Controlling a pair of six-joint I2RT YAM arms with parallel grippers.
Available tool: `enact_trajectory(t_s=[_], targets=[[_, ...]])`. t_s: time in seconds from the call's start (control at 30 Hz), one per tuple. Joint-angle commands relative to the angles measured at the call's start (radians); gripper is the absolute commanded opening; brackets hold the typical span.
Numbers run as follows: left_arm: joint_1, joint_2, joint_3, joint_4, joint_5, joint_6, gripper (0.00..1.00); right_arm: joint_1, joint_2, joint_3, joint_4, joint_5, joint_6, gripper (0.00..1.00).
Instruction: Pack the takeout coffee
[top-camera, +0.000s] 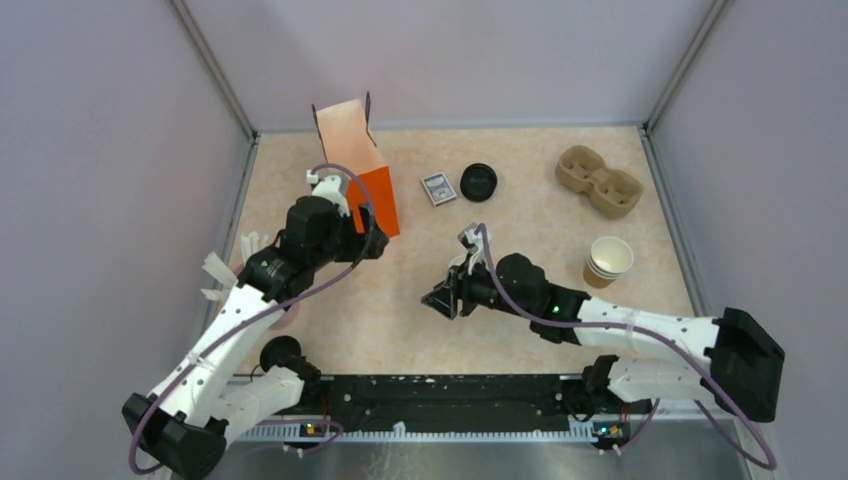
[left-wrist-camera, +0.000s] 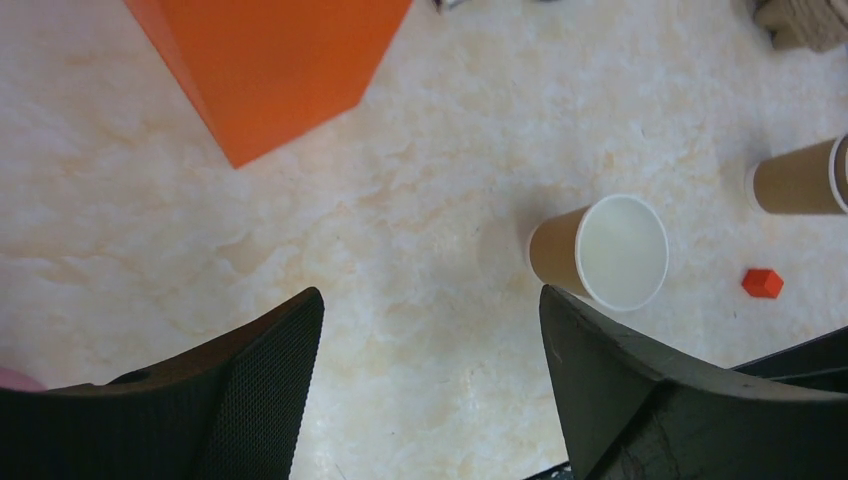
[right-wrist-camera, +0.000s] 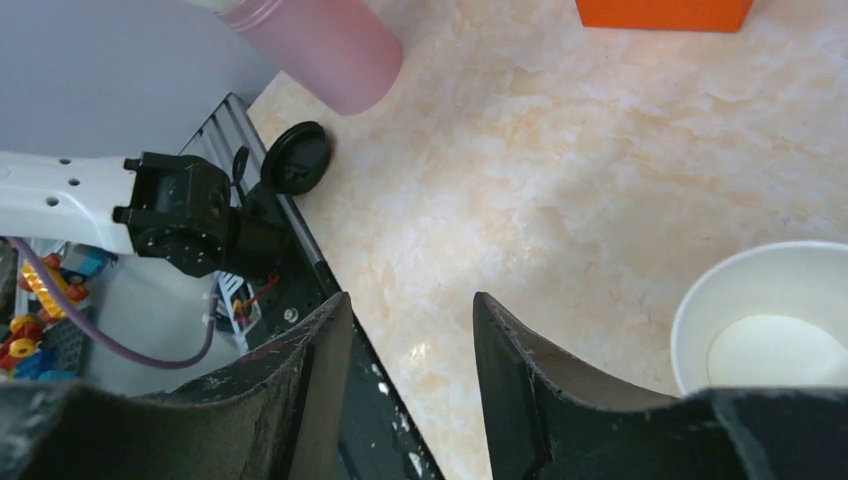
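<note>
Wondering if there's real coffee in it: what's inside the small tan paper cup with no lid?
Only a bare white wall and floor show inside the small tan paper cup; no liquid. Its own side hides part of the inner wall.

Left fingers (left-wrist-camera: 255, 400) spread, right fingers (right-wrist-camera: 300, 400) parted

Paper cup (right-wrist-camera: 765, 330) cut by right edge

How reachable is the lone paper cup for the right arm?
Likely yes: the paper cup stands upright just beside the right fingers, nothing between, but outside their open gap, so it needs a sideways shift.
</note>
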Motion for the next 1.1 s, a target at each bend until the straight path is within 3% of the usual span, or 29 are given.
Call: enact_trajectory(t_s=[0.0,0.17,0.33,0.47,0.7,0.87,1.07], targets=[[-0.003,-0.033,0.144,-0.055,-0.162,0.028,0.85,0.044,0.119,0.057,0.159,0.122,-0.019,0.48],[-0.004,-0.034,0.289,-0.166,-0.355,0.040,0.82,0.070,0.389,0.279,-0.009,0.194,0.129,0.45],[-0.004,0.009,0.318,-0.375,-0.396,0.003,0.84,0.095,0.483,0.316,0.066,0.155,0.178,0.44],[-0.003,0.030,0.264,-0.523,-0.370,-0.054,0.90,0.095,0.374,0.255,0.073,0.203,0.173,0.43],[-0.004,0.011,0.056,-0.598,-0.241,-0.305,0.85,0.095,0.097,0.118,0.066,0.313,0.108,0.44],[-0.003,0.105,-0.115,-0.664,-0.330,-0.492,0.85,0.095,-0.052,0.093,0.000,0.340,0.041,0.45],[-0.004,0.201,-0.142,-0.668,-0.348,-0.624,0.88,0.093,-0.207,0.055,-0.057,0.365,-0.013,0.47]])
